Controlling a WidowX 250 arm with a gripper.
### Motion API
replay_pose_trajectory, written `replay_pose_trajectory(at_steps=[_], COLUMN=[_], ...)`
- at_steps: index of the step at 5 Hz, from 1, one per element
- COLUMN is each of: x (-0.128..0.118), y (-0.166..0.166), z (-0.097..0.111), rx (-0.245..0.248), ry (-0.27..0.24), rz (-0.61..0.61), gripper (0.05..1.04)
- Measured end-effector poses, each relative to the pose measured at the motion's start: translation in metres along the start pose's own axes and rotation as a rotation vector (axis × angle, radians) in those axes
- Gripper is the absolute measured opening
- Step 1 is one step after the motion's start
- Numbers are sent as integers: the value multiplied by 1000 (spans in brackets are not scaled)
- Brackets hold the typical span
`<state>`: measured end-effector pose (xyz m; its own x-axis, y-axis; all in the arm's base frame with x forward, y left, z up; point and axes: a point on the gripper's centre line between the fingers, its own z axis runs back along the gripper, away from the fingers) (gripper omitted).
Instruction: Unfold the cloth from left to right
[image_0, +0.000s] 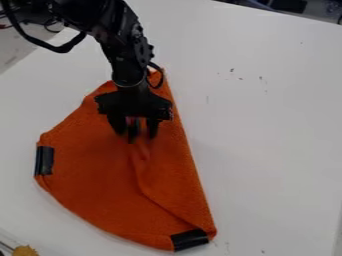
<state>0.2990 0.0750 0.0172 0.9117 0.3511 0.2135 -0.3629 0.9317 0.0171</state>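
"What have I got around the cloth (87, 175)?"

"I see it folded on a white worktop (274, 135), dark specks to its upper right. Farther off that way, past the worktop's edge, I make out dark shapes in the room. Near its lower left there's a small yellowish thing (25, 251)."

"And my jaws (137, 133)?"

"Pointing down over the cloth's upper part, above a crease running towards its lower corner. I can't tell whether they're wide or narrow, or whether they grip the fabric."

"Black patches?"

"One on the cloth's left edge (44, 160), one at its lower right corner (190, 239)"
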Motion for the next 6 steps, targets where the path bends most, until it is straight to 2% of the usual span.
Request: replay_pose_trajectory(at_steps=[1,2,3,5,6], x=[1,2,5,4,5], y=[4,6,6,4,2], z=[8,7,7,-2,-4], rx=[20,12,-4,-23,-31], ry=[-6,-12,-32,-21,-15], rz=[-16,-16,-13,-13,-22], gripper=[1008,990,902,324,140])
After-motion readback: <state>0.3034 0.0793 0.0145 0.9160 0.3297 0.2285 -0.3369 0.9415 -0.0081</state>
